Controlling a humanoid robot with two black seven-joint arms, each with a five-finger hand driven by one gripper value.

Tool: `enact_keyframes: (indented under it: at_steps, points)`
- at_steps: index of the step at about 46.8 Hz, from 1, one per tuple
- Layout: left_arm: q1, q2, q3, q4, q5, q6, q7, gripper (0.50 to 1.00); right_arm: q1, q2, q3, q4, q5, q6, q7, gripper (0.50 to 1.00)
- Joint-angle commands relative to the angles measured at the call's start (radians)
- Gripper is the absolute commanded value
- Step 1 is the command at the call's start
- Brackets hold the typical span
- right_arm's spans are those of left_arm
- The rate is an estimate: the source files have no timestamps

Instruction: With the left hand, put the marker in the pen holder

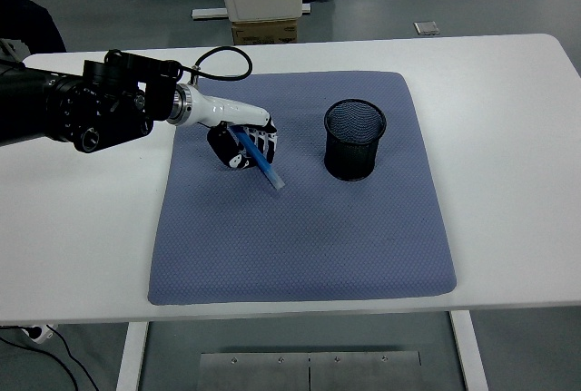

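While the left arm reaches in from the left edge over the white desk (508, 73), the left hand (243, 146) has its fingers curled around a blue marker (259, 162). Marker is held tilted, its upper end inside the grasp and its lower end pointing down and to the right, over the blue-grey mat (309, 228). Cannot tell whether the lower tip touches the mat or hangs just above it. Hand sits over the mat's upper left part. Black mesh pen holder (355, 140) stands upright on the mat's upper right part, to the right of the hand and apart from it; nothing visible inside it. Marker is outside the pen holder. A black cable (222, 63) loops up behind the wrist. Cardboard box (265, 31) sits beyond the desk's far edge.
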Motion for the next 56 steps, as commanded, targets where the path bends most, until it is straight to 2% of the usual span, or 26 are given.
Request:
enact_keyframes:
  at_steps: [1,7,14,26,29,34,56]
  points:
    - [0.000,-0.002,0.000,0.000,0.000,0.002,0.001,0.502,0.000,0.000,0.000,0.000,0.000,0.000,0.000,1.000]
    - [0.000,0.003,0.000,0.000,0.000,0.000,-0.002,0.511,0.000,0.000,0.000,0.000,0.000,0.000,0.000,1.000]
    - [0.008,-0.003,0.000,-0.003,0.003,-0.005,-0.014,0.560,0.000,0.000,0.000,0.000,0.000,0.000,0.000,1.000]
    - [0.014,-0.008,0.002,-0.005,0.012,-0.008,-0.017,0.587,0.000,0.000,0.000,0.000,0.000,0.000,0.000,1.000]
    - [0.017,-0.011,0.002,-0.008,0.015,-0.009,-0.020,0.601,0.000,0.000,0.000,0.000,0.000,0.000,0.000,1.000]
    - [0.020,-0.011,0.003,-0.017,0.020,-0.012,-0.043,0.654,0.000,0.000,0.000,0.000,0.000,0.000,0.000,1.000]
    - [0.021,-0.011,0.006,-0.017,0.052,-0.011,-0.054,0.654,0.000,0.000,0.000,0.000,0.000,0.000,0.000,1.000]
